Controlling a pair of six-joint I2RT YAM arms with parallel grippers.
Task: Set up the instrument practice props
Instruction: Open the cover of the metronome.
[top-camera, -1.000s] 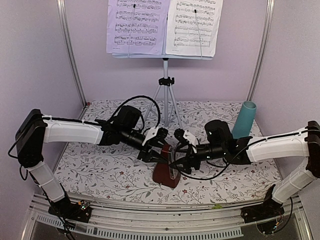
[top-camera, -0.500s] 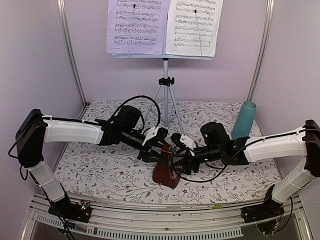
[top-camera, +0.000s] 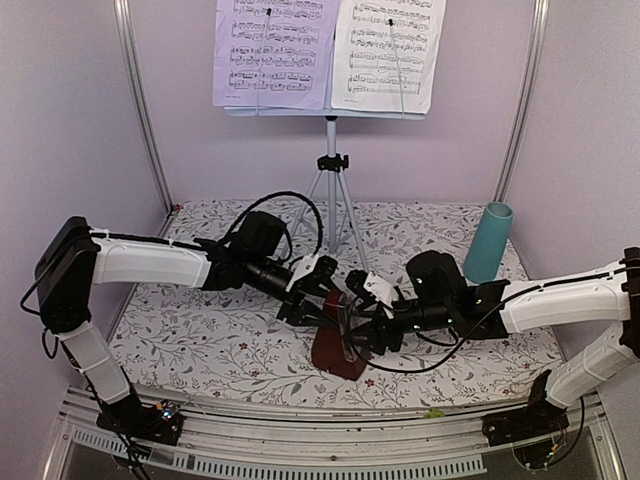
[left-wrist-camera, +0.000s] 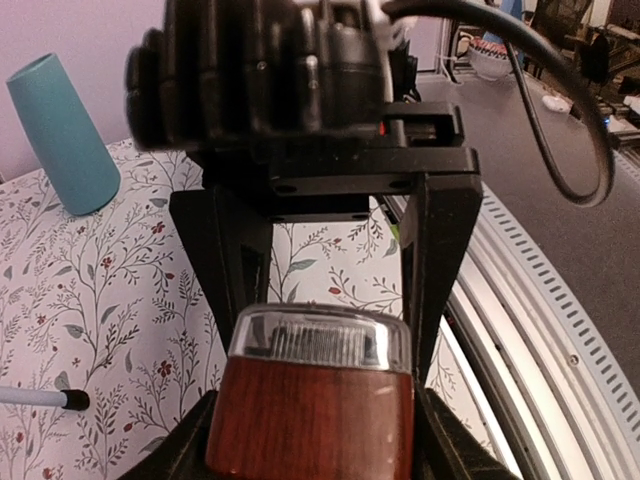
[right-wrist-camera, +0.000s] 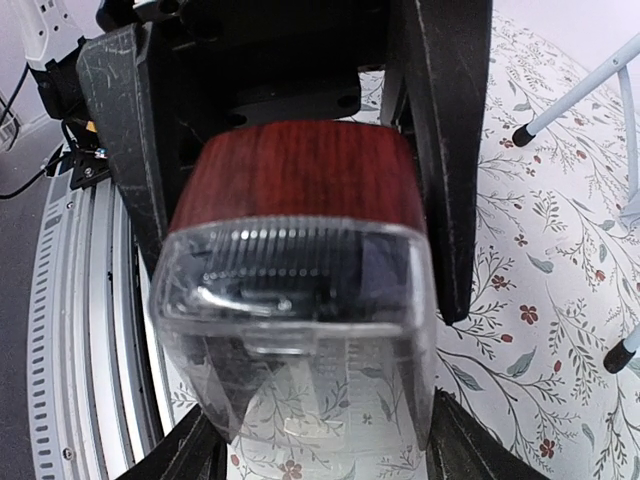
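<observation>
**1. Location.** The metronome (top-camera: 336, 352) stands on the surface (top-camera: 190, 340) directly in front of the music stand (top-camera: 330, 145). It is on the near side of the stand's tripod legs and does not touch them. The sheet-music pages (top-camera: 325, 50) hang side by side on the stand's desk. A teal cup (top-camera: 488, 240) stands to the right of the stand, well apart from the metronome.

**2. Tool state.**
- **Left tool (top-camera: 318, 305):** drawn in to the metronome's width. Its two fingers lie against opposite sides of the wood-grain body (right-wrist-camera: 300, 180), and the left wrist view shows no gap.
- **Right tool (top-camera: 358, 322):** closed to a slightly greater width. Its fingers lie against the sides of the clear cover (right-wrist-camera: 300, 320), the part nearest the right wrist camera.
- Neither tool has hold of anything else.

**3. Handling (assessment).**
- The body appears rigid, compact and light enough for one tool.
- Its faces taper and look glossy, so parallel fingers may slide toward the narrow end. Grip low on the wooden section, where it is widest, across two opposite faces.
- The cover looks like thin plastic. It will probably flex, crack or pop loose under heavy squeeze, so use light force there.
- With one tool on each part, the step in hand is probably separating the cover from the body. Steady the body and pull straight, without twisting.
- The pendulum behind the cover is likely delicate. Keep the fingers off it.
</observation>
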